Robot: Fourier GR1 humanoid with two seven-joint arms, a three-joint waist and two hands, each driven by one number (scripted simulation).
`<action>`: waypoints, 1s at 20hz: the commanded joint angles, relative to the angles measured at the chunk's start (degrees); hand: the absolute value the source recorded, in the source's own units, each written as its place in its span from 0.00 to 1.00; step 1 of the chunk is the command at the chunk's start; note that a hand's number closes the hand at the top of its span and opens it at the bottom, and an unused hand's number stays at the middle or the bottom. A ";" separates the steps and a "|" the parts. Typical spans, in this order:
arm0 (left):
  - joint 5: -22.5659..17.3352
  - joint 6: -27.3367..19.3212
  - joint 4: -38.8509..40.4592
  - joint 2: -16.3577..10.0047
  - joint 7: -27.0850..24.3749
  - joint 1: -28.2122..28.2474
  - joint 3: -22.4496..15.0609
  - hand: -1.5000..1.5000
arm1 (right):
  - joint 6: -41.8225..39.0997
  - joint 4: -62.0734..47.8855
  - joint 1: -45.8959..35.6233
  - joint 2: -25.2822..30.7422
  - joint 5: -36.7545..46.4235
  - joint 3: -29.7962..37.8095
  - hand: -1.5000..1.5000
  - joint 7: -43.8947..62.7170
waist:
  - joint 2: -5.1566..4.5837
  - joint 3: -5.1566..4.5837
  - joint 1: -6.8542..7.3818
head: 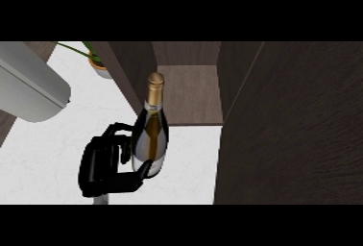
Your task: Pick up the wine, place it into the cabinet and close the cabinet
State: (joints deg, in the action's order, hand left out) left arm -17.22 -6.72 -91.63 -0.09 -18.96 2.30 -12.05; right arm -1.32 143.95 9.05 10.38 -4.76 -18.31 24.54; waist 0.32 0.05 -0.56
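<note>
Left robot hand (106, 166) clenched round wine bottle (151, 129), which is upright over the table (42, 158), just in front of open cabinet (188, 91). Risk: bottle neck lines up with cabinet left wall (135, 72) and could clip it going in, tilting the bottle.

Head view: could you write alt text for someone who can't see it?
The robot's left hand grips a gold-topped wine bottle over a white counter, just in front of an open wooden cabinet. The cabinet's dark door stands open at the right.
</note>
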 commanded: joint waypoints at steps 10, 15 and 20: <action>-1.57 -24.62 -0.31 0.09 16.18 -18.88 -10.07 1.00 | -0.16 10.65 1.39 -0.14 -4.15 1.67 0.00 5.52 | -0.18 -0.03 -0.63; -2.42 -26.87 8.58 0.09 12.83 -24.96 -8.50 1.00 | -1.59 12.24 2.18 0.66 -8.42 6.17 0.00 6.21 | -0.29 -0.04 -0.99; -4.50 -28.67 15.56 0.09 10.47 -28.44 -8.85 1.00 | -1.96 11.98 2.29 -0.66 -5.87 2.68 0.00 6.62 | -0.30 -0.08 -0.99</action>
State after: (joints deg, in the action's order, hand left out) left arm -20.86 -33.74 -81.45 -0.02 -7.77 -22.06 -21.26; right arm -3.90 143.91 8.31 9.79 -5.83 -14.46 25.73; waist 0.02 0.01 -1.30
